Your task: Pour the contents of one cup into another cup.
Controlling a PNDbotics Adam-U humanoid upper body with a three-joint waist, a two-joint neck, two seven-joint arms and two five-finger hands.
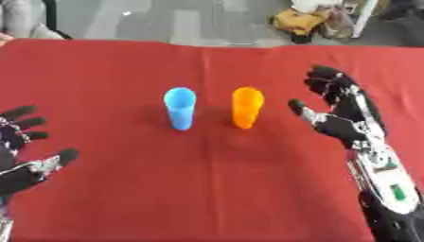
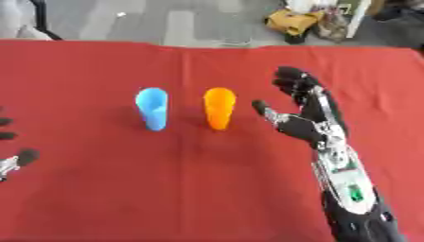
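Note:
Two cups stand upright side by side on the red tablecloth [image 1: 207,189]: a blue cup [image 1: 180,108] on the left and an orange cup [image 1: 247,107] on the right. What is inside them cannot be made out. My right hand [image 1: 340,111] hovers open just right of the orange cup, fingers spread and thumb pointing toward it, not touching it. My left hand [image 1: 21,151] hovers open at the lower left edge, fingers up, well away from the blue cup.
The red cloth reaches a far edge where grey floor begins. A yellow bundle [image 1: 300,20] and other clutter lie on the floor beyond the top right. A person's pale grey clothing [image 1: 25,19] shows at the top left.

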